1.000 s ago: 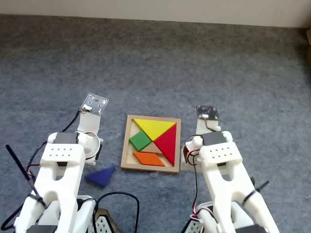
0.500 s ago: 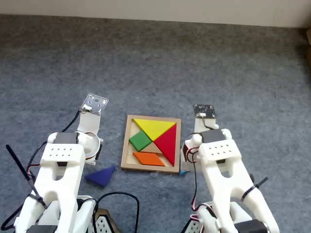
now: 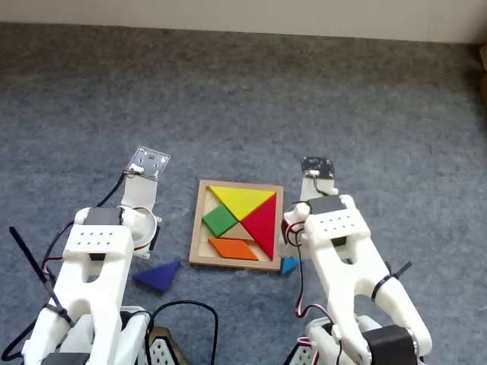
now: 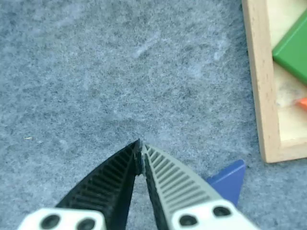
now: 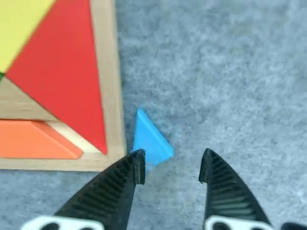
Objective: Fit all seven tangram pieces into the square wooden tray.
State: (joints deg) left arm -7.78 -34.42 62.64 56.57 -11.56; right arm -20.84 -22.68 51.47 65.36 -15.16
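Observation:
The square wooden tray (image 3: 196, 228) lies on the grey carpet between the arms, holding a yellow triangle (image 3: 242, 199), a red triangle (image 3: 262, 223), a green square (image 3: 219, 220) and an orange parallelogram (image 3: 233, 248). A light blue triangle (image 5: 149, 142) lies on the carpet just outside the tray's edge (image 5: 104, 72), at its near right corner (image 3: 289, 265). My right gripper (image 5: 171, 165) is open, with one fingertip (image 5: 138, 165) over the edge of that triangle. A dark blue triangle (image 3: 158, 276) lies left of the tray, beside my shut left gripper (image 4: 140, 153) with nothing in it; its tip shows as the dark blue triangle (image 4: 229, 179).
Grey carpet (image 3: 243, 106) stretches free beyond the tray. Cables (image 3: 183, 312) run along the near edge between the arm bases. A pale wall strip (image 3: 243, 15) borders the far side.
The right arm has shifted left toward the tray and the light blue triangle has come into sight at the tray's near right corner. The left arm has not moved.

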